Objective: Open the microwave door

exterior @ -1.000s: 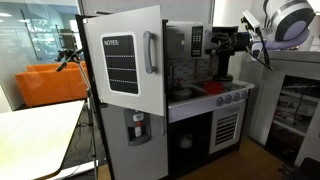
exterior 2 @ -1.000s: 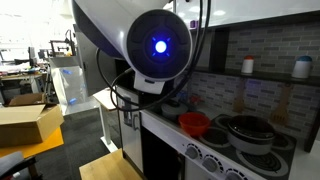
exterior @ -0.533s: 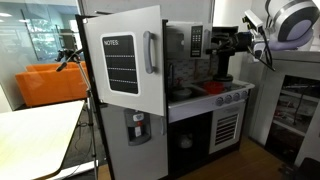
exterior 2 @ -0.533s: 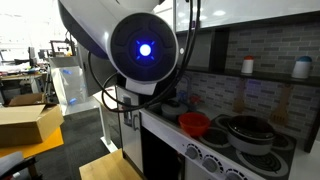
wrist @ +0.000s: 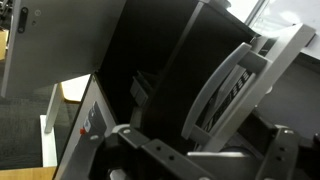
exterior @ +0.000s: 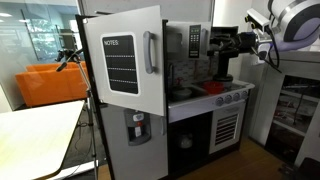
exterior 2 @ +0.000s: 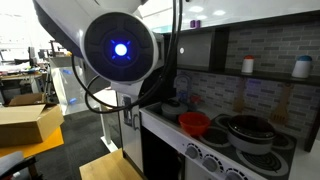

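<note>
Exterior view: toy kitchen, the microwave (exterior: 186, 42) on the upper shelf, just beside the white NOTES door (exterior: 122, 60).
Door state: the microwave door (exterior: 178, 43) stands open.
Jaws: dark, just beside the button panel (exterior: 196, 40); parted wide.
Wrist view: dark, blurred surfaces close up.
Stove: red bowl (exterior 2: 194, 123) beside a pot (exterior 2: 245, 131).

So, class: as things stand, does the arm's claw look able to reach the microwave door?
Probably yes. In an exterior view the claw sits level with the microwave door, close by the button panel, with nothing seen between. Contact cannot be told.
</note>
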### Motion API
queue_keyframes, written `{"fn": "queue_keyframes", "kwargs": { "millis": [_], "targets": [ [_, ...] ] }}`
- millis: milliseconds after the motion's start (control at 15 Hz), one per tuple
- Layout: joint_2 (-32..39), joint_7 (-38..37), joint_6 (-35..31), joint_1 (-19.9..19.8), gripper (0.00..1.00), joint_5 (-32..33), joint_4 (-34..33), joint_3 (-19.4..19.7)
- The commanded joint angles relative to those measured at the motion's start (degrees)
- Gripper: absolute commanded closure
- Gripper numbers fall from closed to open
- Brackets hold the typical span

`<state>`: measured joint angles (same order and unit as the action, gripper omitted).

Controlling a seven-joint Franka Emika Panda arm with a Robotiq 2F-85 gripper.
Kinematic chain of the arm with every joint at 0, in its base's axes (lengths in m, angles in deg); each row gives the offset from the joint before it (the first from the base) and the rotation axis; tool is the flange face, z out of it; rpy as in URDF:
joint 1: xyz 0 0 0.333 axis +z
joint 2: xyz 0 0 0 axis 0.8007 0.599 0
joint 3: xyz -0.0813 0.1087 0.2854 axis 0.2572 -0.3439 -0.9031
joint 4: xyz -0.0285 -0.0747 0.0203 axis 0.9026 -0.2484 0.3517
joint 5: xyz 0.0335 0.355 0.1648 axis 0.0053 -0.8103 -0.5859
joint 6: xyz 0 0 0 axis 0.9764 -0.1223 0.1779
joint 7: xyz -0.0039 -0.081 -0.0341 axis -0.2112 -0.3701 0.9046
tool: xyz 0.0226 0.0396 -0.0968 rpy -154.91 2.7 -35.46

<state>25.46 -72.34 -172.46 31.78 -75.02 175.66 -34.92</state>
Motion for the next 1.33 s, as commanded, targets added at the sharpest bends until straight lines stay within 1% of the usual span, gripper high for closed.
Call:
{"fn": "queue_keyframes", "kwargs": {
  "millis": [0, 400, 933, 1000, 1133, 1267],
  "targets": [
    [-3.6, 0.2, -2.5, 0.4, 0.0, 0.9, 3.6, 0.0],
    [-5.6, 0.7, -2.9, 0.2, 0.0, 1.1, 7.0, 0.0],
    [-6.3, 0.8, -3.4, 0.2, 0.0, 1.3, 7.9, -0.2],
    [-6.8, 1.2, -4.8, 0.2, 0.0, 1.5, 7.8, -0.4],
    [-7.6, 0.7, -10.2, 0.1, 0.0, 2.3, 7.3, -0.8],
    [-7.9, -0.3, -15.8, 0.0, 0.0, 5.5, 5.5, -1.2]
  ]
}}
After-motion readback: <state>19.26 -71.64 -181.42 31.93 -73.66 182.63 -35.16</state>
